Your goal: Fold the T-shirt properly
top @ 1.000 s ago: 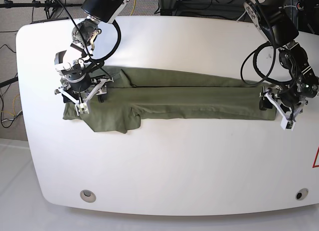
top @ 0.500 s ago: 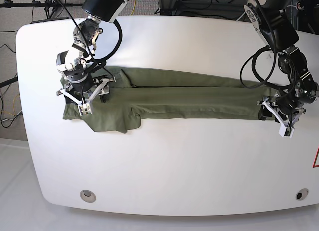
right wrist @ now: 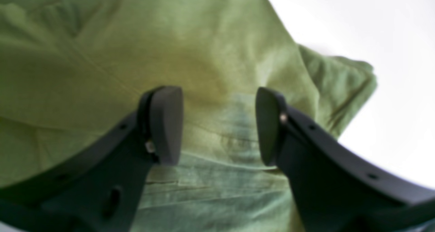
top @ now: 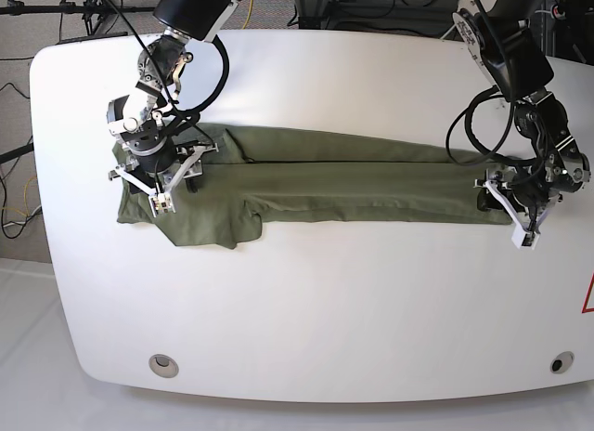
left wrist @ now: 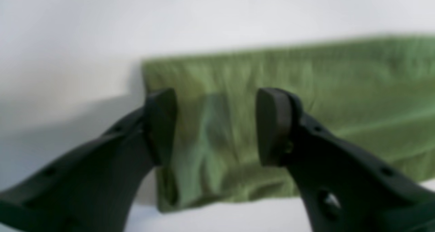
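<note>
- The left gripper (top: 506, 208) and right gripper (top: 158, 176) were angled down over opposite T-shirt (top: 353, 185) ends, jaws apart.
- The shirt's long axis was laid parallel to the table's (top: 325, 310) far edge.

Both wrist views are soft with blur, so we cannot read the weave or seams of the T-shirt (left wrist: 306, 99) with any sharpness. In the left wrist view the cloth runs off the right edge; in the right wrist view it runs off the left and top edges. From the base view, at upper left, the right gripper (top: 165, 184) covers the cloth under it, and we cannot tell whether its fingertips touch the fabric.
</note>
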`<action>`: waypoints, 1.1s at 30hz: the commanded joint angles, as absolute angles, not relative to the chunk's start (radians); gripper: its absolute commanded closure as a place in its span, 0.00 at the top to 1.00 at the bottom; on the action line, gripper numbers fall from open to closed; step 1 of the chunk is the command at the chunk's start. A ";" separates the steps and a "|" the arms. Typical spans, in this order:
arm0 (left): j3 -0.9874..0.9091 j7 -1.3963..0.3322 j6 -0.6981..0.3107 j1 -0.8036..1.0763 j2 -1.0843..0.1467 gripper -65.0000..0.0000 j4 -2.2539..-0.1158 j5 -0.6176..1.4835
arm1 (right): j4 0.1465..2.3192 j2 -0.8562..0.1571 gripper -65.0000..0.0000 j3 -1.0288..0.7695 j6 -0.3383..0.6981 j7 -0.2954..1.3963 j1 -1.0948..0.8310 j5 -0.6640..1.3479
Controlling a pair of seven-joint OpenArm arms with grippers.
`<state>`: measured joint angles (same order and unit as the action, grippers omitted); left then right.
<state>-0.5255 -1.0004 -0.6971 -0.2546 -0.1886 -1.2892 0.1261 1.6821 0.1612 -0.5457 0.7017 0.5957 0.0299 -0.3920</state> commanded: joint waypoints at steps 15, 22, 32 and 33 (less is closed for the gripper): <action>-0.522 -1.044 -0.698 -0.220 -0.222 0.27 -1.594 0.134 | 1.837 0.157 0.55 -0.541 0.698 0.622 -0.006 -0.338; -0.519 -0.953 -0.698 -0.203 -0.220 0.57 -1.592 0.141 | 1.900 0.157 0.57 -0.539 0.698 0.673 -0.017 -0.305; -0.484 -0.951 -0.698 -0.210 -0.193 0.45 -1.551 0.146 | 1.979 0.157 0.57 -0.515 0.698 0.701 -0.047 -0.271; -0.474 -0.960 -0.698 -0.208 -0.184 0.42 -1.548 0.147 | 2.001 0.157 0.56 -0.509 0.698 0.696 -0.064 -0.261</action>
